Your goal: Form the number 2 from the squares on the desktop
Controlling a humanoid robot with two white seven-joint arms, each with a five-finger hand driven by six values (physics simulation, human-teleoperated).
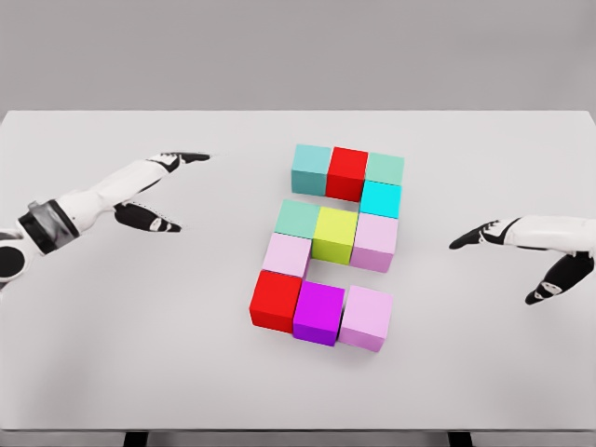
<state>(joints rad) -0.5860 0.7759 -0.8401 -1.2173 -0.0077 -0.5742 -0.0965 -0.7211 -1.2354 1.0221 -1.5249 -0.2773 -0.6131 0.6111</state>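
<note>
Cubes' place: 11 cubes [331,244] sat mid-table, touching one another in a block figure that already read as a 2.
Top row: 3 cubes, teal [311,168], red [346,171], pale green [385,169].
Right link: 1 cyan cube [381,198] just under the pale green one.
Middle row: 3 cubes, mint [297,218], yellow-green [335,233], pink [376,241].
Left link: 1 pale pink cube [286,253] under the mint one.
Bottom row: 3 cubes, red [276,300], magenta [318,312], lilac [365,317].
Colour count: 2 red, 3 pinkish, 3 green-teal, 1 cyan, 1 yellow-green, 1 magenta.
Long axis: the figure ran away from the robot, slightly skewed toward the right at its far end.
Left robot hand [160,191]: fingers apart, holding nothing, well left of the figure, level with the top rows.
Right robot hand [521,256]: fingers apart, holding nothing, well right of the figure, level with the middle row.
Nearer hand: the right, though by little; neither touched a cube.
Table [112,354]: white, 1.
Judgement: the task looked complete or close to it; at most a small squaring of the rows remained.
</note>
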